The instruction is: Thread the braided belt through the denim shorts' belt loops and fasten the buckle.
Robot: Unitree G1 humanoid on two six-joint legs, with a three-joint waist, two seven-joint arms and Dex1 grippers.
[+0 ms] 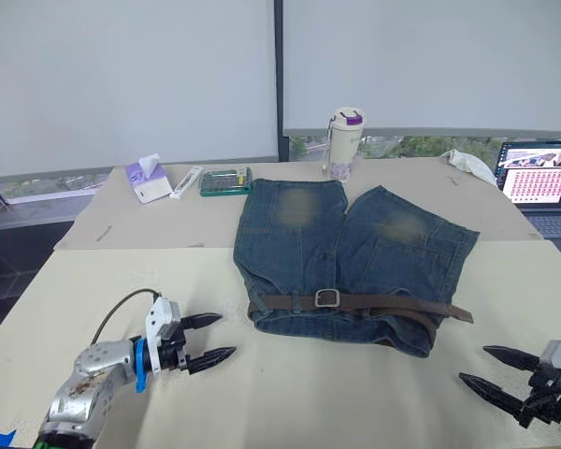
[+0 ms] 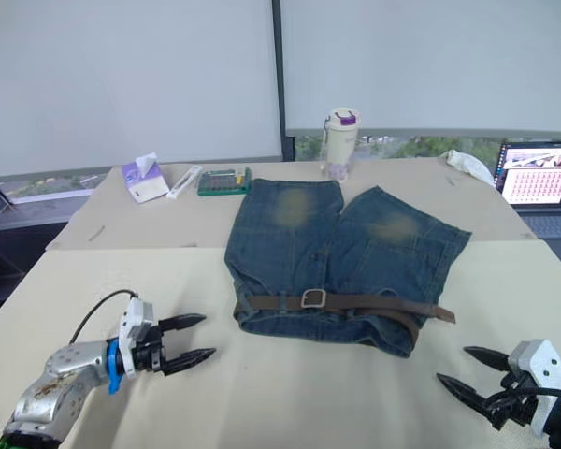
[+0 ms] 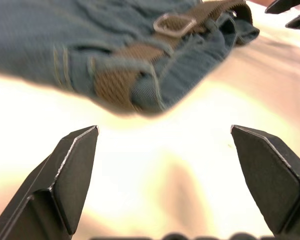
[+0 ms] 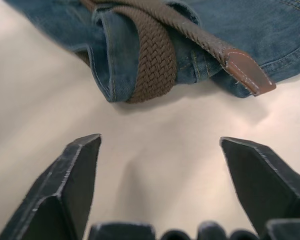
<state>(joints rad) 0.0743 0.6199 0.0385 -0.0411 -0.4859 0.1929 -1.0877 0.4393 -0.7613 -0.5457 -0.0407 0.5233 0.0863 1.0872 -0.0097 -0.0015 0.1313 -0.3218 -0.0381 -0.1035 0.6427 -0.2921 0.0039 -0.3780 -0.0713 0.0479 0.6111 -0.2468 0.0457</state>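
The denim shorts [image 1: 346, 248] lie flat mid-table, waistband toward me. The braided belt [image 1: 393, 303] runs along the waistband through the belt loops [image 3: 150, 87], and its leather tip [image 4: 250, 72] sticks out past the shorts' right edge. The silver buckle [image 1: 326, 298] sits fastened near the waistband's middle. My left gripper [image 1: 208, 339] hovers open to the left of the shorts, empty. My right gripper [image 1: 491, 370] stands open to the lower right of the belt's tip, holding nothing.
At the table's back stand a white bottle with a purple lid [image 1: 344, 142], a tissue pack [image 1: 148, 178], a white tube [image 1: 186, 181] and a green box [image 1: 225, 181]. A laptop [image 1: 540, 178] is at the far right, beside a white cloth [image 1: 469, 165].
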